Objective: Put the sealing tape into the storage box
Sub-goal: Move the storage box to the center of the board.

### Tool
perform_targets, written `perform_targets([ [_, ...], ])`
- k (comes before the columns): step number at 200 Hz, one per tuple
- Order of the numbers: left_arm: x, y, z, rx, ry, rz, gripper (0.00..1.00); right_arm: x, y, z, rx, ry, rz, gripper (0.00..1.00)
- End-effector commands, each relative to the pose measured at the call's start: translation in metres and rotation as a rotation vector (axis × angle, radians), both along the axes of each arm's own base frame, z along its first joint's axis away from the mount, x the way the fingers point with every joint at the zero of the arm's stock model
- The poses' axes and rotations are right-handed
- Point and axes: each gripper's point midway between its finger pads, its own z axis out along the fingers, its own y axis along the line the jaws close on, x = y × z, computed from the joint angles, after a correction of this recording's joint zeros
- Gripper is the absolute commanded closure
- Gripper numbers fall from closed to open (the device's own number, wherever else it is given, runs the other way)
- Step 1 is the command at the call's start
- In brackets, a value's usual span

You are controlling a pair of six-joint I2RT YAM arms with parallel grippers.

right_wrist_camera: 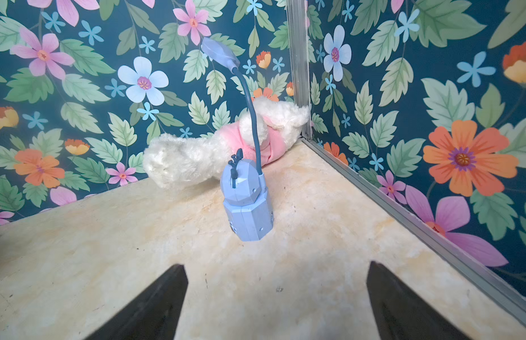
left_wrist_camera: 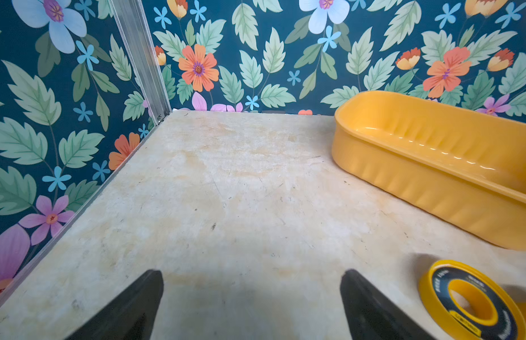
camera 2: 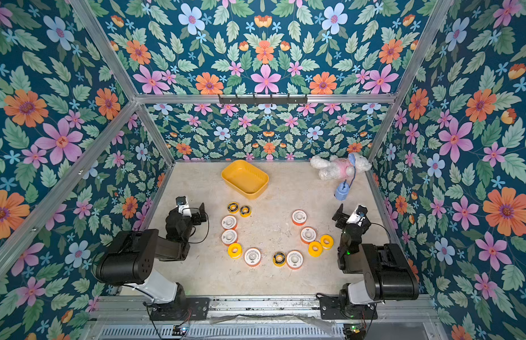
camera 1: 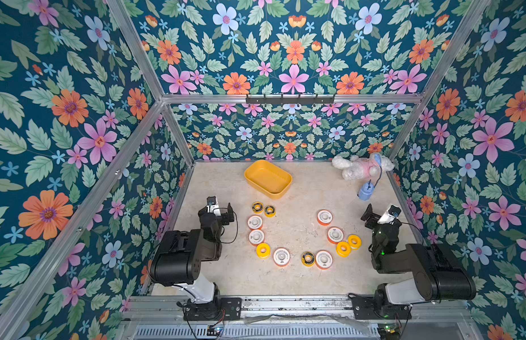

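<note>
Well, both arms sit folded at the sides, and I see the left pincer and right pincer spread wide over bare surface, gripping nothing. The tape, twelve spools, lies flat in a loose U between the arms, none of it in the box yet; I judge that layout lets each arm reach its own half. The box stands empty and open at the back, beyond the U's mouth. The plush and blue gadget are tucked into the far right corner, out of the way. The black-faced spool by the left pincer carries lettering too blurred for me to read.
</note>
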Motion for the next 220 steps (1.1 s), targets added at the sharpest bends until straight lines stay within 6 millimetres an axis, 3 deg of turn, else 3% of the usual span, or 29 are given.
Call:
perform_targets([
  [1,0.001,0.001,0.006,0.004,-0.022,0.002,0.0,0.0,-0.001,0.009,0.003,-0.041,-0.01,0.01],
  [161,0.001,0.0,0.006,0.002,-0.024,0.0,0.0,0.0,-0.002,0.009,0.002,-0.042,-0.011,0.01],
  [220,-0.011,0.038,0.038,-0.038,-0.037,0.233,0.0,-0.011,-0.007,0.041,0.01,-0.062,-0.072,0.01],
])
